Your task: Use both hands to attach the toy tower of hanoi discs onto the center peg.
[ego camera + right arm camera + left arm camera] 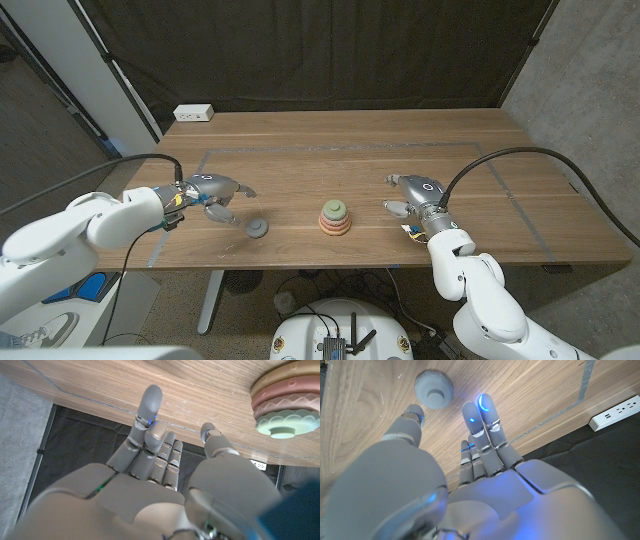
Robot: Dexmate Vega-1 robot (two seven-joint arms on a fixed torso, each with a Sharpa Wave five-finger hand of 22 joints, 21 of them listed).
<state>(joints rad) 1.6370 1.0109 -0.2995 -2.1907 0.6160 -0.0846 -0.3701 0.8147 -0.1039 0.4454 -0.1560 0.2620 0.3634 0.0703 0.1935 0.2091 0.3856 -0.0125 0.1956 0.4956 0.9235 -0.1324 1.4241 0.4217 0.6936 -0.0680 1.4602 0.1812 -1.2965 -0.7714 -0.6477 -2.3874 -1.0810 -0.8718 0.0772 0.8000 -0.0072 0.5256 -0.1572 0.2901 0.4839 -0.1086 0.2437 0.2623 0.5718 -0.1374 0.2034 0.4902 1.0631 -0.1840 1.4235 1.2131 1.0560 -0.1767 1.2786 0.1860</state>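
Fingers (489, 416) of the left hand (215, 192) spread and empty, tips reaching out over bare wood, nothing between thumb and the rest. Same with the right hand (412, 196): released, grasping nothing, fingers (150, 405) extended toward the middle of the wooden table (300, 150).

Nearest the front edge, 1 loose grey disc (258, 229), lying flat with a raised hub on top, its axis upright. Just right of the left fingertips and a little nearer the table's front than them, close but not touching; plain in the left wrist view (434, 390), thumb tip beside it with a gap. Well apart from the right hand, so clearly the left hand's piece.

Right of that, near the table's centre line, the stacked tower (335, 218): 4 rings visible on the peg, orange-tan at the base, 2 pink above, pale green on top (282, 422), peg tip barely showing. Between the 2 hands, somewhat closer to the right one.

Probably 1 disc left to thread. Coming move likely a short reach right and nearer by the left hand, pinch on the disc's rim, lift, then carry right to the peg with the hole held level.

Farther back, tape lines marking a rectangle; at the far left corner, a white power strip (193, 113).
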